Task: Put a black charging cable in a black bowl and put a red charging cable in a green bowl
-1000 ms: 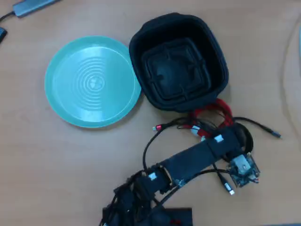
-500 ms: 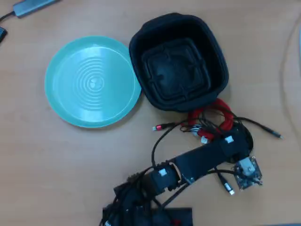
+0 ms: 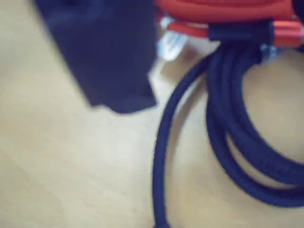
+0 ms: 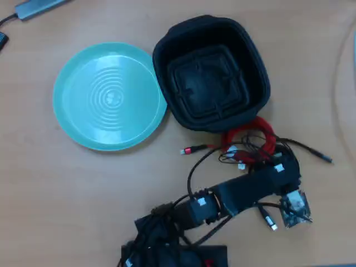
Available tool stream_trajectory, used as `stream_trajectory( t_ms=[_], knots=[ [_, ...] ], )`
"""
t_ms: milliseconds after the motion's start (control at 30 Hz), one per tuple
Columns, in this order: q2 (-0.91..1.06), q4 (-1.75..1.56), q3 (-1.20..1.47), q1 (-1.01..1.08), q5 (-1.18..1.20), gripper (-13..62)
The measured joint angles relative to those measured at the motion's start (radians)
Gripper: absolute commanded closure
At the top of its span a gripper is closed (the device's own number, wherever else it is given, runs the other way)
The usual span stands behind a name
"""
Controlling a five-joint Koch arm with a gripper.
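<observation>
The red charging cable [image 4: 251, 135] lies coiled on the table just below the black bowl [image 4: 211, 72] in the overhead view. The black charging cable [image 4: 309, 150] sits to its right, its loop mostly under my arm's wrist [image 4: 275, 173], which also hides the gripper. The green bowl [image 4: 109, 95] is at the left, and both bowls hold nothing. In the wrist view, one dark finger [image 3: 114, 71] hangs close over the table. The black charging cable [image 3: 237, 142] loops beside it, and the red charging cable [image 3: 228, 12] runs along the top. Only that one finger shows.
A grey adapter [image 4: 39, 6] lies at the overhead view's top left edge. My arm's own wires [image 4: 158, 233] bunch near its base at the bottom. A thin white cord [image 4: 337, 83] curves along the right edge.
In the overhead view my arm's wrist has shifted down and to the right, uncovering more of the red cable. Both cables and both bowls stay where they were.
</observation>
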Motion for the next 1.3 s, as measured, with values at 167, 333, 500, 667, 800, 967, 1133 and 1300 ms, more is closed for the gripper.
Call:
stream_trajectory(
  t_ms=[167, 333, 500, 667, 800, 967, 1133, 1300],
  knots=[
    [-0.137, 0.003, -0.009, 0.049, 0.0, 7.6],
    [-0.198, 0.003, -0.011, 0.054, 0.0, 7.6],
    [-0.216, 0.003, -0.011, 0.052, 0.0, 7.8],
    [-0.258, 0.003, -0.048, 0.044, -0.003, 7.5],
    [-0.259, 0.003, -0.049, 0.026, -0.002, 7.0],
    [-0.259, 0.003, -0.048, 0.023, 0.0, 4.6],
    [-0.259, 0.005, -0.048, 0.02, 0.0, 4.5],
    [-0.259, 0.005, -0.048, 0.018, 0.0, 6.2]
  ],
)
